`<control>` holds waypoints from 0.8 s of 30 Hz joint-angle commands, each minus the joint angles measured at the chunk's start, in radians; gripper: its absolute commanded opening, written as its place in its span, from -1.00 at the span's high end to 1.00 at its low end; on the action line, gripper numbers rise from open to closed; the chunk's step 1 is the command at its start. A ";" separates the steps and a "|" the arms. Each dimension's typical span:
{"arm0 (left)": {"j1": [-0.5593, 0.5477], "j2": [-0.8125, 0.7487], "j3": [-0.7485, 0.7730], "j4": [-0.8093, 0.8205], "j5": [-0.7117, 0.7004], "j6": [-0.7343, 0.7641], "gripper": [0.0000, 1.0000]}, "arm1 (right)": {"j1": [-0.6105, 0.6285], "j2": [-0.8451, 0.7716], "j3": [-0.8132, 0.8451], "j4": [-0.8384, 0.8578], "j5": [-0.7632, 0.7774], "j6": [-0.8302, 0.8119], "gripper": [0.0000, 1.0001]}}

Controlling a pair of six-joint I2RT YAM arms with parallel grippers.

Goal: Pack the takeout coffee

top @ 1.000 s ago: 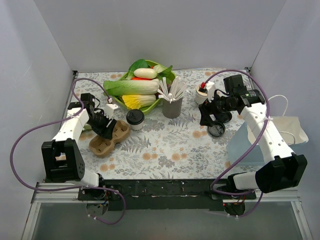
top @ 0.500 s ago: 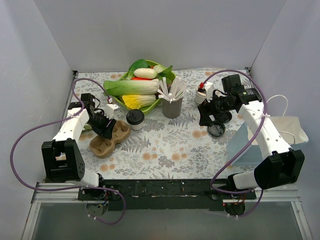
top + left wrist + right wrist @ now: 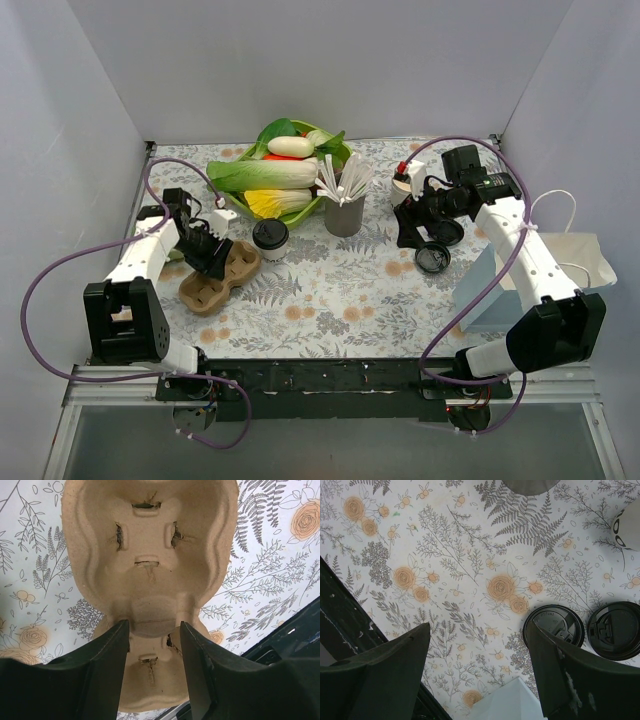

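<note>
The takeout coffee cup (image 3: 270, 240), cream-white with a black lid on it, stands next to the brown cardboard cup carrier (image 3: 216, 277). My left gripper (image 3: 209, 254) is down on that carrier. In the left wrist view its fingers (image 3: 111, 650) press against the middle ridge of the carrier (image 3: 150, 540). My right gripper (image 3: 404, 231) hangs open above the cloth, nothing between its fingers (image 3: 395, 655). Two loose black lids (image 3: 553, 625) (image 3: 615, 630) lie just beside it. A second white cup with dark lettering (image 3: 629, 527) (image 3: 404, 183) stands behind it, partly hidden by the arm.
A grey metal cup of white straws (image 3: 345, 212) stands mid-table in front of a green bowl of vegetables (image 3: 285, 175). A pale blue bag (image 3: 488, 290) with white handles sits at the right. The blue bag's corner (image 3: 507, 700) lies under my right gripper.
My right gripper has barely moved, still open. The left arm and the carrier have stayed put.
</note>
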 commanded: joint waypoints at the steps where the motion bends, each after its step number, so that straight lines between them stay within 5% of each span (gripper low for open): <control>1: -0.004 -0.033 -0.022 0.004 0.017 -0.002 0.11 | 0.001 0.005 0.042 0.014 -0.014 -0.016 -0.71; 24: 0.002 -0.058 0.032 -0.013 -0.049 -0.055 0.67 | 0.002 0.038 0.075 0.017 -0.019 -0.014 -0.72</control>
